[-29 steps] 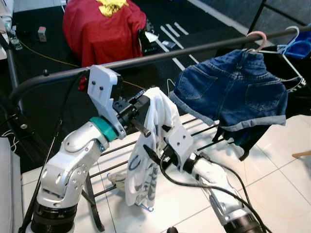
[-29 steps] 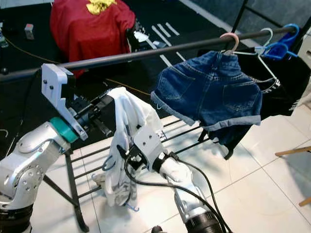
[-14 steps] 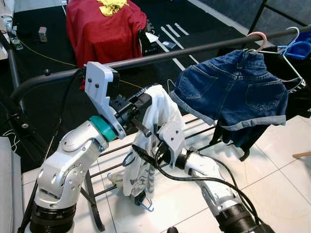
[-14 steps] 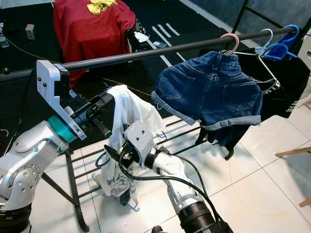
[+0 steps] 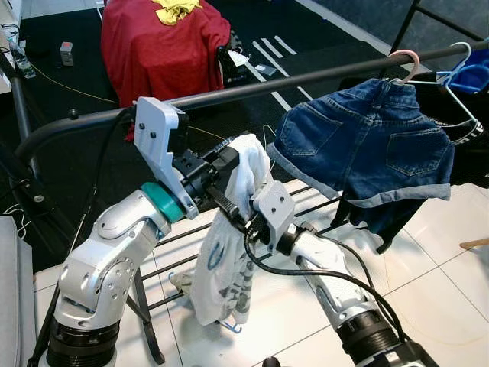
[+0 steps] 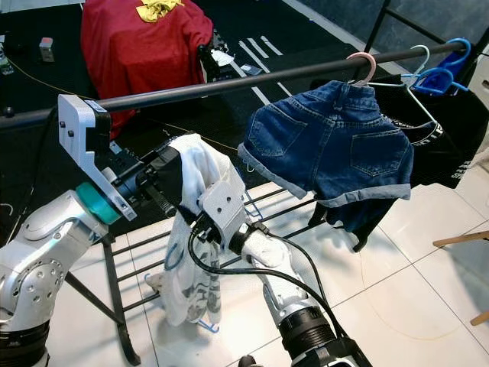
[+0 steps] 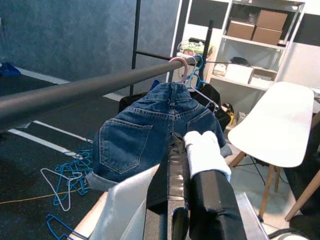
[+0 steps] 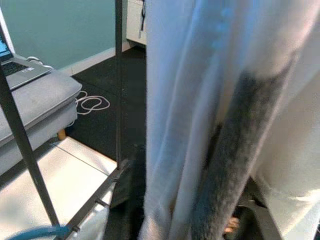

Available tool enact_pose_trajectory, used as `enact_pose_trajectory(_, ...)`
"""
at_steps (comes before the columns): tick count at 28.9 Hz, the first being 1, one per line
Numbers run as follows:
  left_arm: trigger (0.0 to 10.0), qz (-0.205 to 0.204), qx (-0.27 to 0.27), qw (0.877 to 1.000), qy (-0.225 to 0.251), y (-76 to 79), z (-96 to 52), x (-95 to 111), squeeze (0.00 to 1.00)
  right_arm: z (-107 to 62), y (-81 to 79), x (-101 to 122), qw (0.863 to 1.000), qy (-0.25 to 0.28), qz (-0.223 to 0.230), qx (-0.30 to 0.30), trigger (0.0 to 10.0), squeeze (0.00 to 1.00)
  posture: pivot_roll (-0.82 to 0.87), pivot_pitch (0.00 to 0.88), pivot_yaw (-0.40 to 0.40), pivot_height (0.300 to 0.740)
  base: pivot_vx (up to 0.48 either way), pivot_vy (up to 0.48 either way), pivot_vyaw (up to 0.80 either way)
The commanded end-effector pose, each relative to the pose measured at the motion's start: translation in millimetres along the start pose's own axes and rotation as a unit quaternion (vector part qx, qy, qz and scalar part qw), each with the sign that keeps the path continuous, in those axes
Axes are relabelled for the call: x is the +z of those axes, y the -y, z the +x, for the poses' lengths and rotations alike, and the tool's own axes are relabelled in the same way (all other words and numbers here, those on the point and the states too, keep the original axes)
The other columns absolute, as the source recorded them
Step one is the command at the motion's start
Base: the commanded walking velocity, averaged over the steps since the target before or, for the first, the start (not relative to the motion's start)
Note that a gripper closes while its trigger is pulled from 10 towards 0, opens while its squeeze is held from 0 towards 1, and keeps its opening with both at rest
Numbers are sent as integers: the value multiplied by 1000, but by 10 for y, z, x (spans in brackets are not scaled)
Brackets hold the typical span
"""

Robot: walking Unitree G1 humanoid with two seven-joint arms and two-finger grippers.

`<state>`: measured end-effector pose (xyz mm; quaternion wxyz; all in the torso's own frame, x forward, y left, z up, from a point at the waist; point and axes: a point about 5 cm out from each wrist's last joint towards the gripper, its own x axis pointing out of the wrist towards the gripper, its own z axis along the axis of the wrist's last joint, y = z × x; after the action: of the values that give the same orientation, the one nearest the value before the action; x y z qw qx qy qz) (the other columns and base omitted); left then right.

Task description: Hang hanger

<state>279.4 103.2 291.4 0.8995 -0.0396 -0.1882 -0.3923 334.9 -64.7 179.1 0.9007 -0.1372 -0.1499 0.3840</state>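
A white printed garment hangs from my left gripper, which is shut on its bunched top just below the black clothes rail. In the left wrist view white cloth sits between the black fingers. A blue hanger end pokes out under the garment's hem. My right gripper is pushed into the garment's folds from the right, a little below the left gripper. The right wrist view has the white cloth draped right in front of it.
Denim shorts hang on a pink hanger further right on the rail, with blue hangers and dark clothes beyond. The rack's low bars run behind my arms. A red-covered object stands behind. A white chair is nearby.
My right arm has risen, bringing its gripper up close under the left gripper. The garment's lower part has swung slightly right. The left arm has held still.
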Motion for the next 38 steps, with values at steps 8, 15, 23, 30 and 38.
enact_pose_trajectory(8, 0, 24, -7, 999, -24, 52, -21, -79, 0, -38, -20, 205, 995, 61, 80, 7, 0, 0, -93, 188, 61, 740, 0, 0, 0)
enact_pose_trajectory(15, 0, 32, 0, 999, -42, 43, -30, -168, 0, -32, -26, 340, 988, 99, 120, 7, 0, 0, -96, 188, 62, 740, 0, 0, 0)
enact_pose_trajectory(23, 10000, 63, 23, 993, -93, -8, -37, -381, 4, -40, 12, 408, 977, 122, 173, -14, 0, 0, -98, 179, 61, 740, 0, 0, 0)
enact_pose_trajectory(30, 10000, 36, -14, 994, -101, 0, -145, -372, 1000, -131, 60, 183, 979, 64, 188, -52, 0, 0, -96, 177, 63, 740, 0, 0, 0)
enact_pose_trajectory(38, 10000, -34, -89, 987, -132, 44, -425, -350, 0, -183, 219, -11, 963, 24, 238, -123, 0, 0, -89, 177, 67, 740, 0, 0, 0)
